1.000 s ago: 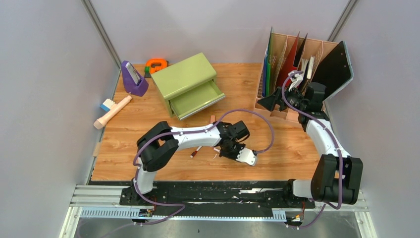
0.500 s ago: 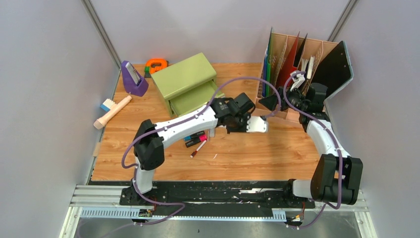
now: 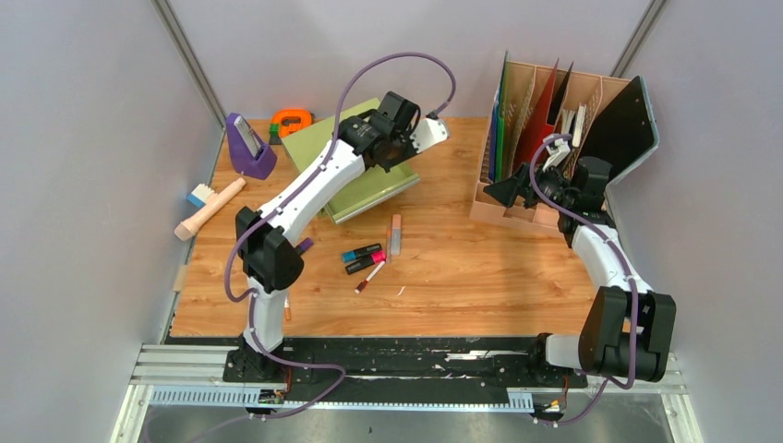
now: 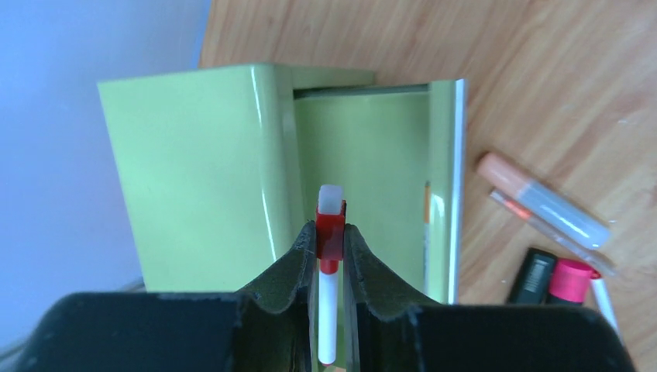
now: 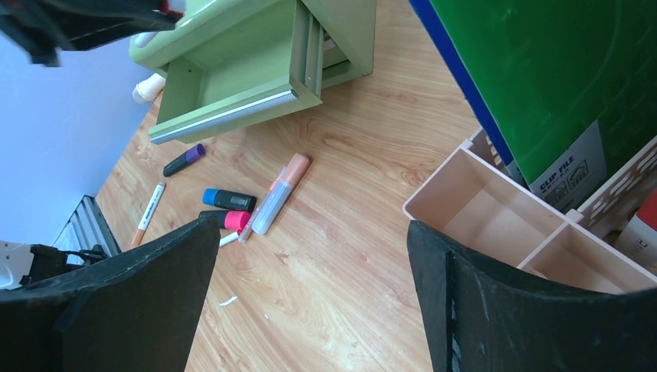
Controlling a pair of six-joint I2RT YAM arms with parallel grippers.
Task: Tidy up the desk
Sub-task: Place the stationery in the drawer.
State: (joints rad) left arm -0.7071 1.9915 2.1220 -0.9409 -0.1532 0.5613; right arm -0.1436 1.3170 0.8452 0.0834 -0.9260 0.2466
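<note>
Left wrist: left tool (image 4: 329, 232) clamps red-capped pen (image 4: 328, 322) over drawer (image 4: 364, 155), markers (image 4: 542, 211) beside.

The surface (image 3: 462, 277) is orange-brown wood grain, and the drawer chest (image 4: 194, 170) a glossy olive green. The left end effector (image 4: 331, 236) is black, the pen (image 4: 328, 310) in it white with a red collar. Nearby lie a pink-capped marker (image 5: 232, 219), a blue-capped black marker (image 5: 225, 200) and a peach tube (image 5: 280, 192).

My left gripper (image 4: 329, 236) clamps a red-and-white marker (image 4: 328, 294). Beyond it lies the green drawer chest (image 4: 194, 170), its drawer (image 4: 372, 155) open.
</note>
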